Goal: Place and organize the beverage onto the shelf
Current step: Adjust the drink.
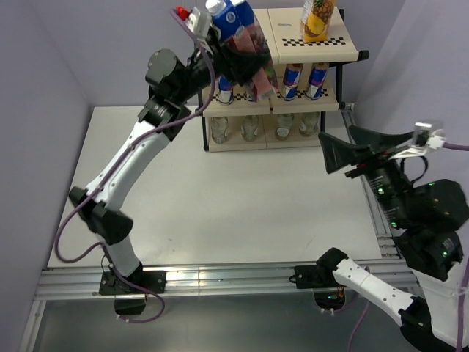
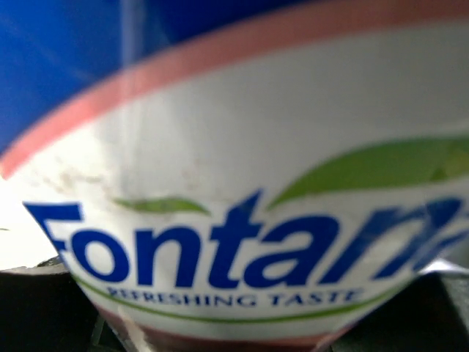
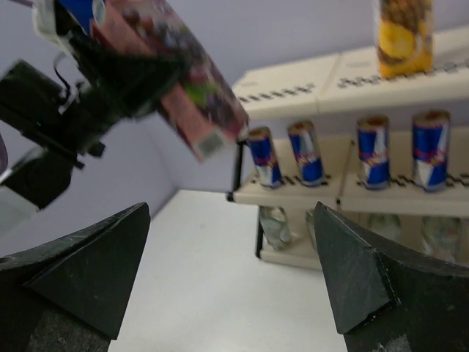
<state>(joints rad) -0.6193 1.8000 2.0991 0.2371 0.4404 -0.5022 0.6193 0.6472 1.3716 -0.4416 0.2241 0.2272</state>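
Left fingers clamp the purple carton, which is tilted in the air by the shelf top's left end. Right fingers are spread wide. The overhead view shows the carton partly hidden by the left pincer; the left wrist view shows only its label.

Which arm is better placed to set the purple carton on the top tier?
Left. The left pincer grips the purple carton, tilted, close to the top board of the shelf. The right pincer hangs open and empty, away from it.
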